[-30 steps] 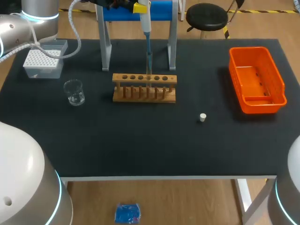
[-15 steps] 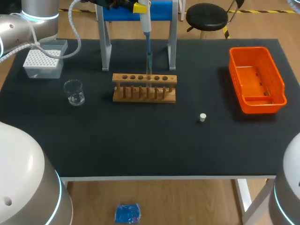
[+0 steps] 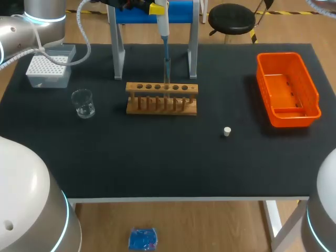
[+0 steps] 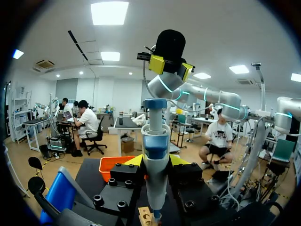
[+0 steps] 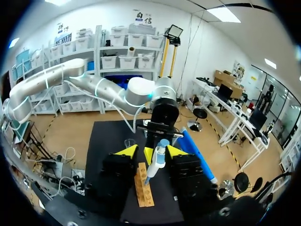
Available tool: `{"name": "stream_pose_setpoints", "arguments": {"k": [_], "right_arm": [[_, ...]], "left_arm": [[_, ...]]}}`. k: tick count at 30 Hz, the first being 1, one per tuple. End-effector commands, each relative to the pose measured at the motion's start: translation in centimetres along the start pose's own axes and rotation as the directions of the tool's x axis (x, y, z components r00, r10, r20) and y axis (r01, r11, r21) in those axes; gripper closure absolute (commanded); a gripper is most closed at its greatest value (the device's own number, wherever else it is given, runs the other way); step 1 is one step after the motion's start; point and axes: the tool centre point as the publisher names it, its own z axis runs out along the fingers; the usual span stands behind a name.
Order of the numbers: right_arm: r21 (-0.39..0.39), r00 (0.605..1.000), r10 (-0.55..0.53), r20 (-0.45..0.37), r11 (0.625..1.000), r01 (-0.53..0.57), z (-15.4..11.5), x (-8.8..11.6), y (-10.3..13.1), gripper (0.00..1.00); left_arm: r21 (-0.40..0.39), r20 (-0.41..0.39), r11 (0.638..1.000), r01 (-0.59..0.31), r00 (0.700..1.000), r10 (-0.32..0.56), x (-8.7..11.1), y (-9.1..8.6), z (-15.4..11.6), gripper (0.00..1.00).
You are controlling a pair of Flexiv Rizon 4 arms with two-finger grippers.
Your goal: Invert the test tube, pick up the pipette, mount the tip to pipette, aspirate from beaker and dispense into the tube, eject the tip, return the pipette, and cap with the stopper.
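The left pincer [image 4: 156, 161] is closed on the pipette [image 3: 164, 29], its yellow-tipped fingers clamping the body from both sides. It holds the pipette upright over the middle of the wooden test tube rack [image 3: 161, 88], at the far centre of the counter [image 3: 157, 163]. The pipette's lower end reaches down to the test tube [image 3: 167, 69] standing in a rack hole — how deep it sits, the head view is too small to show. I judge this to be the dispense step.

The right pincer [image 5: 151, 151] hangs high above the counter, looking down on the rack and pipette. Its fingers are closing, and in its wrist view the pipette's top is lined up between them. From the left wrist it appears roughly in line above the pipette's top, so it may be the one to press the plunger.

To dispense well, the pipette should stay vertical and centred on the tube's mouth, so the tip neither scrapes the glass nor tilts the tube in its hole. The plunger wants one smooth, full press with no sideways push on the pipette body. Then comes a straight lift until the tip clears the rim — only then any sideways travel.

The beaker [image 3: 83, 103] stands to the left of the rack and the tip box [image 3: 48, 71] at the far left. The orange bin [image 3: 261, 68] is at the right. The stopper [image 3: 227, 131] lies nearer, to the right of the rack.
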Motion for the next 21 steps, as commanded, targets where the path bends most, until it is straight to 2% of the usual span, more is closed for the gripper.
{"name": "stream_pose_setpoints", "arguments": {"k": [1,4,11,21], "right_arm": [[0.038,0.998,0.043,0.048,0.998,-0.045,0.9,-0.1,0.6,1.00],[0.043,0.995,0.064,0.074,0.997,-0.067,1.2,0.1,0.7,1.00],[0.033,0.995,0.072,0.073,0.997,-0.075,2.2,0.6,0.9,1.00],[0.045,0.990,0.094,0.109,0.994,-0.099,3.7,-0.6,1.0,1.00]], "left_arm": [[-0.001,-0.003,1.000,0.000,1.000,0.000,-0.1,0.0,-0.1,1.00],[-0.001,-0.003,1.000,0.000,1.000,0.000,-0.1,0.0,-0.1,1.00],[-0.001,-0.003,1.000,0.000,1.000,0.000,-0.1,0.0,-0.1,1.00],[-0.001,-0.003,1.000,0.000,1.000,0.000,-0.1,0.0,-0.1,1.00]]}}
